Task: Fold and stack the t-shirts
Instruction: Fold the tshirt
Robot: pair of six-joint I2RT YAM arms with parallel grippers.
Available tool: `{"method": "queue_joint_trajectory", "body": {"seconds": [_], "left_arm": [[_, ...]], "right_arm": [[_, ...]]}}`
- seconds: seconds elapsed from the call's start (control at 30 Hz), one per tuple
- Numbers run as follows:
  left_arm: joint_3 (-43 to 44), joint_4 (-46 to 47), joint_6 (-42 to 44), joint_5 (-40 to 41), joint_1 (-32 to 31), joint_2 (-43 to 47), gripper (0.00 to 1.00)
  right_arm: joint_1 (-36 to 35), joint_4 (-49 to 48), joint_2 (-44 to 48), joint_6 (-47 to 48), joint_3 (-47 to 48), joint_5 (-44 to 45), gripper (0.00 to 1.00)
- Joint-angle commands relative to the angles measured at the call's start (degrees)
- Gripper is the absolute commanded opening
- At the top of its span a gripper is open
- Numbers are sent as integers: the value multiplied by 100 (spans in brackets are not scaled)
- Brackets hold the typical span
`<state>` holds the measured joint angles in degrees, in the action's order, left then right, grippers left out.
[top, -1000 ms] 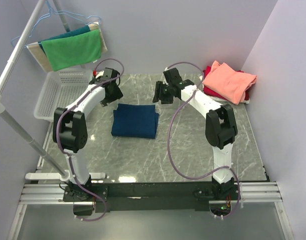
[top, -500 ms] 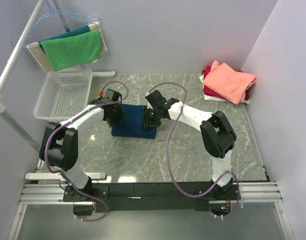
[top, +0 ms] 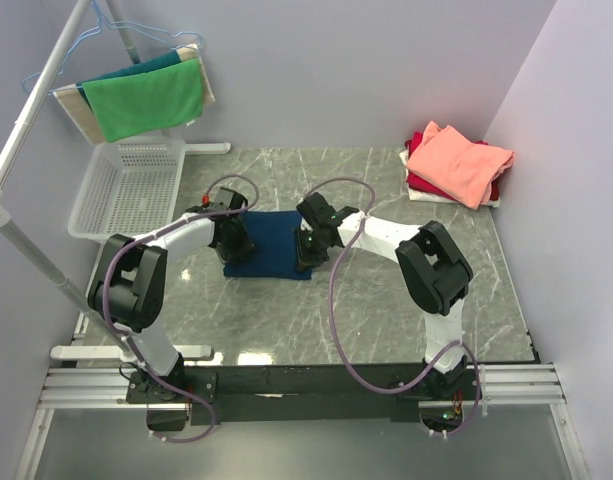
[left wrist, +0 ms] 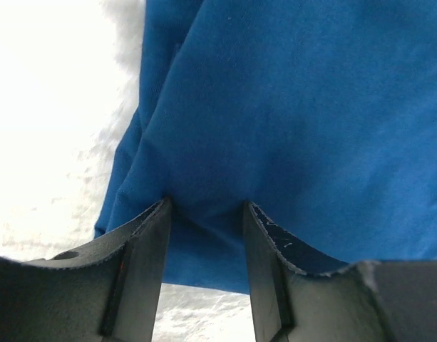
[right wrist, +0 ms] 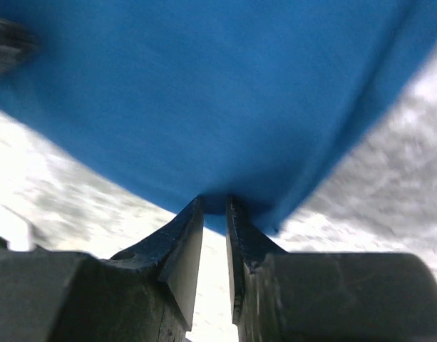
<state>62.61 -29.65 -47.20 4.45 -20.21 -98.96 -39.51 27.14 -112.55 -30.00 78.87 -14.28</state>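
The dark navy-blue t-shirt (top: 271,240) lies folded on the marble table, and its chest print does not show. My left gripper (top: 231,243) is down on the shirt's left edge. In the left wrist view its fingers (left wrist: 150,235) stand apart, with the blue cloth (left wrist: 289,107) bulging between the tips (left wrist: 206,203). My right gripper (top: 308,248) is on the shirt's right edge. In the right wrist view (right wrist: 214,201) its jaws are nearly together, not yet pinching the cloth (right wrist: 204,85). The salmon-pink tee (top: 458,160) lies folded on a red one (top: 496,190) at the back right.
A white mesh basket (top: 121,185) stands at the back left. Above it a green cloth (top: 144,98) hangs on a rack, whose pole (top: 26,250) runs down the left side. Walls close the back and the right.
Both arms swung in from the back of the table and came down onto the navy shirt's two side edges. The right jaws have nearly closed.
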Motion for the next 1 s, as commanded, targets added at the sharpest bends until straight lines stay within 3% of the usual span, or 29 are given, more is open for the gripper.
{"method": "queue_joint_trajectory", "body": {"seconds": [0.0,0.47,0.77,0.97], "left_arm": [[-249,-541,-140,240,-80,315,51],[-320,-1130,-351,530,-467,-27,53],[330,-1561,-343,1285,-458,306,56],[1111,-1676,-105,1761,-396,956,62]], "right_arm": [[-22,81,190,55,-372,93,26],[-13,617,-48,47,-987,531,20],[13,1215,75,-59,-1312,1006,14],[4,1163,751,-68,-1524,998,13]]}}
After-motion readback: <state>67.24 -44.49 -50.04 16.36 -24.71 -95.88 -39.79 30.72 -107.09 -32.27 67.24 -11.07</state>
